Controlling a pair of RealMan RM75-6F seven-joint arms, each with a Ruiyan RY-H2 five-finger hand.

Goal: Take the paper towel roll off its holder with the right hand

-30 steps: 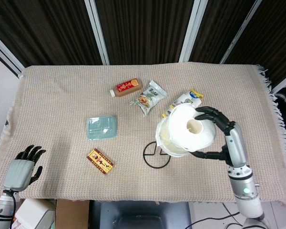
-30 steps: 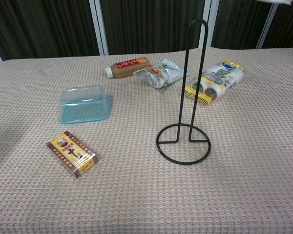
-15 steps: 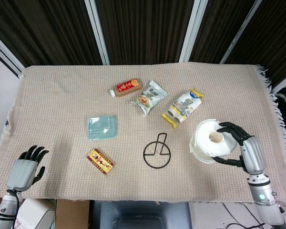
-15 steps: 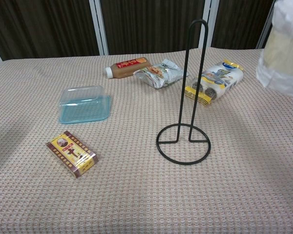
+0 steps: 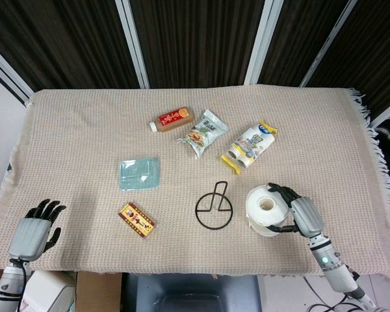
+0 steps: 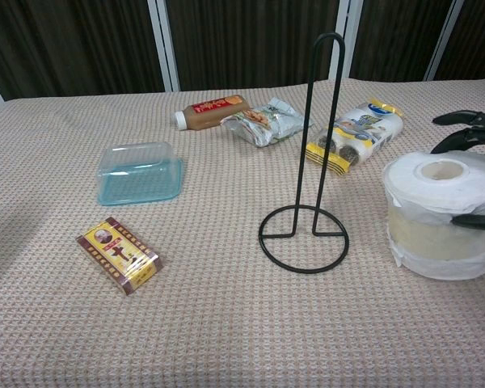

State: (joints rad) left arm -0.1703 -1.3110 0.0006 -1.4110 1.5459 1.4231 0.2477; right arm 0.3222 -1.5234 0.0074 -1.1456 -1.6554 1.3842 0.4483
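White paper towel roll (image 5: 266, 211) stands upright on the woven tablecloth (image 5: 84, 130), just to the right of the bare black wire holder (image 6: 307, 234) and clear of it. The right hand (image 5: 298, 214) wraps the roll's right side, dark fingers (image 6: 469, 121) spread around the top rim and thumb against the wall. The left hand (image 5: 34, 229) hangs at the table's near-left edge, fingers apart, holding nothing.

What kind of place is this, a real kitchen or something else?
Probably a lab or test room, not a kitchen: a table under a woven cloth, dark vertical panels behind, and unrelated goods laid out, such as a drink bottle, a snack bag and a wire holder.
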